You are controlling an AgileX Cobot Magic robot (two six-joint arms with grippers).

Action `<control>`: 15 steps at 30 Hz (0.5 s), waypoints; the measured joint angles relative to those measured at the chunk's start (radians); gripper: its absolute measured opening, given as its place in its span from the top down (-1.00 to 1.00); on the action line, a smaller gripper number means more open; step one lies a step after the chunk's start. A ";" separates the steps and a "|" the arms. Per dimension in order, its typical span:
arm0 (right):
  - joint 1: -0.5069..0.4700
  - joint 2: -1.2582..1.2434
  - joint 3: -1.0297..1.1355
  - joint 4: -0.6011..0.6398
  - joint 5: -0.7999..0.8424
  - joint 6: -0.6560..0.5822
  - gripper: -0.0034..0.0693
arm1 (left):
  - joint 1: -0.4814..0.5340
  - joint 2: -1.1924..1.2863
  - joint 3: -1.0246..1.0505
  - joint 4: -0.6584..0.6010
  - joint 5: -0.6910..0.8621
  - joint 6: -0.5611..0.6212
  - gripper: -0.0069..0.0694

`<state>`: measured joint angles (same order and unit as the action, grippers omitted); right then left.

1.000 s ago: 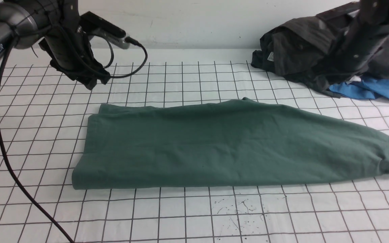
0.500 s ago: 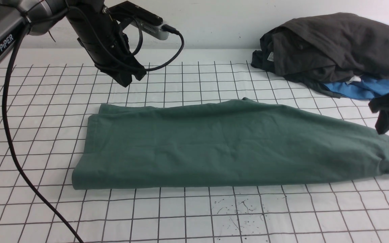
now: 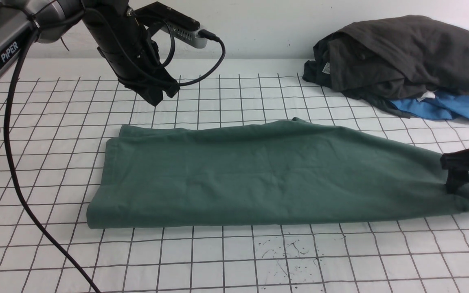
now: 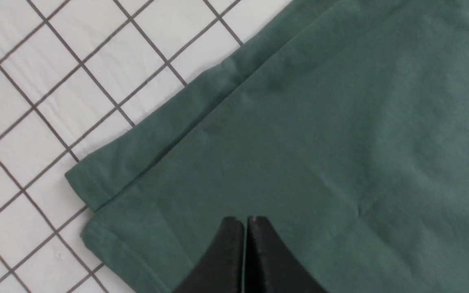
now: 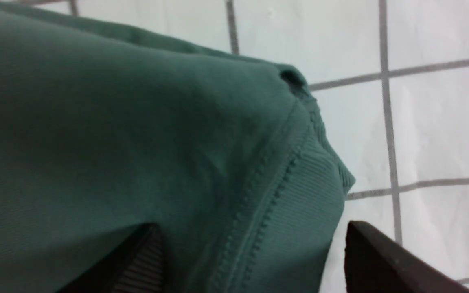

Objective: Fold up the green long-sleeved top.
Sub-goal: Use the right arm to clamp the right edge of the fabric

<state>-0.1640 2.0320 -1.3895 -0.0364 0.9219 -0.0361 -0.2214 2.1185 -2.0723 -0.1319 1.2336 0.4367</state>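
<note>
The green long-sleeved top (image 3: pixel 267 175) lies folded into a long band across the gridded table (image 3: pixel 234 260); its logo and label are hidden. My left gripper (image 3: pixel 157 97) is shut and empty, and hangs above the table behind the top's left end. In the left wrist view its jaws (image 4: pixel 245 220) are closed over the top (image 4: pixel 340 122) near a hemmed corner. My right gripper (image 3: pixel 462 185) is low at the top's right end. In the right wrist view it (image 5: pixel 250 228) is open, and the top's ribbed edge (image 5: pixel 307 191) lies between its jaws.
A pile of dark grey-black garments (image 3: pixel 401 57) sits at the back right with a bright blue garment (image 3: pixel 438 108) under it. The left arm's black cable (image 3: pixel 14 183) hangs down across the table's left side. A white wall runs along the back.
My right gripper has come down from above the top's right end onto it. My left arm swung right earlier and has barely moved since. The top has not moved.
</note>
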 joint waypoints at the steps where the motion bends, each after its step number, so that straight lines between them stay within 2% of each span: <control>1: 0.000 0.003 -0.001 0.003 -0.002 0.001 -0.65 | 0.000 0.001 0.000 0.000 0.001 0.000 0.84; 9: -0.009 0.014 -0.004 0.078 -0.012 -0.046 -0.63 | -0.001 0.024 0.000 0.000 0.001 0.001 0.84; 13: -0.009 0.015 -0.004 0.113 -0.016 -0.087 -0.41 | -0.001 0.025 0.000 0.000 0.001 0.001 0.84; 15: -0.009 0.017 -0.004 0.131 -0.016 -0.095 -0.15 | -0.001 0.025 0.000 0.000 0.001 0.002 0.84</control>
<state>-0.1730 2.0486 -1.3934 0.0949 0.9063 -0.1306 -0.2222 2.1431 -2.0723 -0.1319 1.2344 0.4387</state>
